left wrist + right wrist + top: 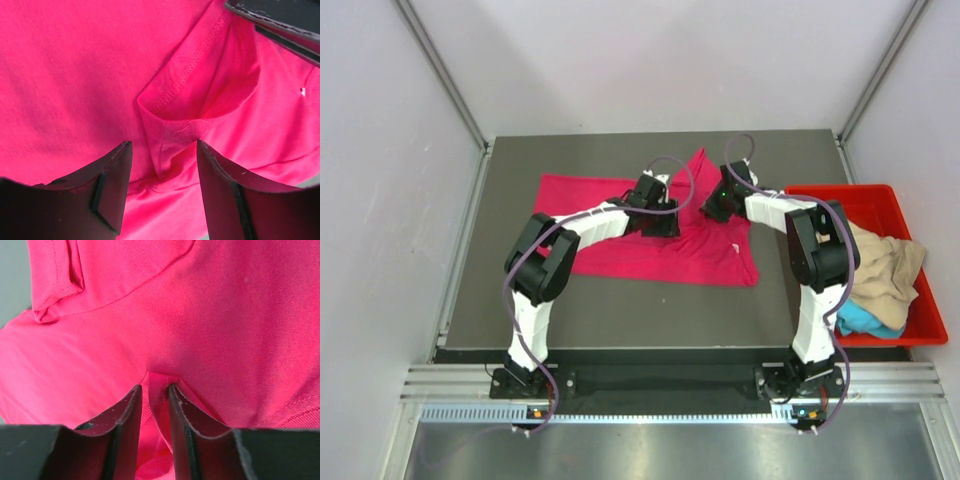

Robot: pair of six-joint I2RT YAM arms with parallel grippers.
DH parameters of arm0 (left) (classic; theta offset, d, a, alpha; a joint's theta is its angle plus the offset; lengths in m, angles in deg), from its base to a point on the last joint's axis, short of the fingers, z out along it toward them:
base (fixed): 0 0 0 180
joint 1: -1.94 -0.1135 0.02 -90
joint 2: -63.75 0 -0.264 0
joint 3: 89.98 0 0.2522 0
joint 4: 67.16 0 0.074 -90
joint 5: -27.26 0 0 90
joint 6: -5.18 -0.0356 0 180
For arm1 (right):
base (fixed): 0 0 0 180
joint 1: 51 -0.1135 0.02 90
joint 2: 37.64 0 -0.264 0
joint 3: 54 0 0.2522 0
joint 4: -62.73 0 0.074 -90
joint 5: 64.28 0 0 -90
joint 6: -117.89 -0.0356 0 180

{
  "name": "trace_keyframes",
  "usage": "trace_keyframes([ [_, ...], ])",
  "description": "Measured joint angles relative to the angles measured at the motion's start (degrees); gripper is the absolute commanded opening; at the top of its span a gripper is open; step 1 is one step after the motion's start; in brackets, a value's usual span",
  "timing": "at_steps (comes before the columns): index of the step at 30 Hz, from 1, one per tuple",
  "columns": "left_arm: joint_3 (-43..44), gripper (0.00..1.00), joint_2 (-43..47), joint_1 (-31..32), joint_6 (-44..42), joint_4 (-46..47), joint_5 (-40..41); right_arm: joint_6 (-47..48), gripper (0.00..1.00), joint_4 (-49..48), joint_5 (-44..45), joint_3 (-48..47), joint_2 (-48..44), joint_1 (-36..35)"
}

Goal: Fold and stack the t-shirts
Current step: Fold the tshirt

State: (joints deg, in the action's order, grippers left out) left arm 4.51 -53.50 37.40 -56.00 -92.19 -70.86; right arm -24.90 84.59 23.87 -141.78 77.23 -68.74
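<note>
Grey tabletop (620, 310) under white walls carries the pink shirt (630, 258), spread flat with its long axis running left to right across the middle. Both my claws sit over its right half, near each other. My right claw (155, 387) is narrowed onto a raised ridge of the cloth and pinches it. My left claw (162, 145) stands wide, with a hemmed fold lying between and just beyond its fingers, ungripped. I judge the left must close on that fold before any lift. Tan shirt (885, 265) and turquoise shirt (855, 322) lie in the bin (925, 310), nearer my right arm.
</note>
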Motion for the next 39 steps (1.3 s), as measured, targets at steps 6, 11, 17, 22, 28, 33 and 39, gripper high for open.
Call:
trace_keyframes([
  [6,3.3,0.49,-2.2,0.1,-1.8,-2.1,2.3,0.0,0.22,0.0,0.0,0.0,0.2,0.2],
  [11,6.0,0.34,-4.2,0.1,-2.1,-4.3,5.0,0.1,0.17,0.2,0.0,0.0,0.2,0.6],
  [17,6.6,0.00,-4.5,0.1,-1.4,-5.8,8.2,0.4,0.03,0.5,0.3,0.0,0.2,1.3],
  [22,6.7,0.00,-4.5,0.2,-0.8,-6.2,9.5,0.9,0.00,1.4,0.7,-0.3,0.2,1.5],
  [28,7.8,0.00,-5.0,0.3,0.9,-7.4,11.7,2.0,0.08,2.6,1.3,-2.2,0.2,1.5],
  [33,8.1,0.11,-5.2,0.3,2.2,-7.8,12.3,3.4,0.24,2.2,1.3,-3.0,0.2,1.6],
  [39,8.1,0.20,-5.2,0.3,3.3,-8.0,12.9,3.7,0.31,1.9,0.9,-3.0,0.2,1.9],
])
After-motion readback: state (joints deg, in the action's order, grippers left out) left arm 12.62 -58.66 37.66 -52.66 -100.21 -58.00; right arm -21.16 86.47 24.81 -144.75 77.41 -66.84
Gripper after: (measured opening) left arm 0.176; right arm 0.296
